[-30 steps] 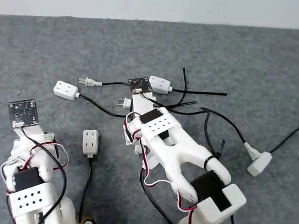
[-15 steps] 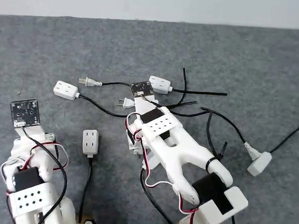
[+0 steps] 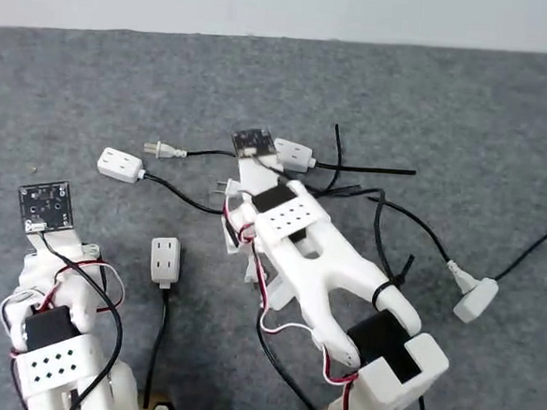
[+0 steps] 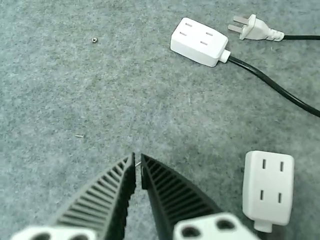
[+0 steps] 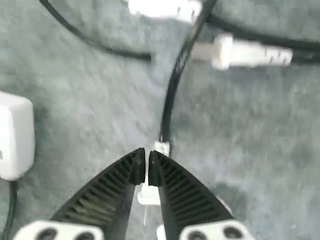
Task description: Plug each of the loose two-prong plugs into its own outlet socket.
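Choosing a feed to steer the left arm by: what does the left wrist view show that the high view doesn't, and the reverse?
The left wrist view adds the left gripper, its fingers pressed together above bare carpet. The high view adds the right arm stretched over the tangled black cords, with a far socket next to its far end. Both share the corded socket, the loose plug lying close by it, and the near socket with its slots facing up.
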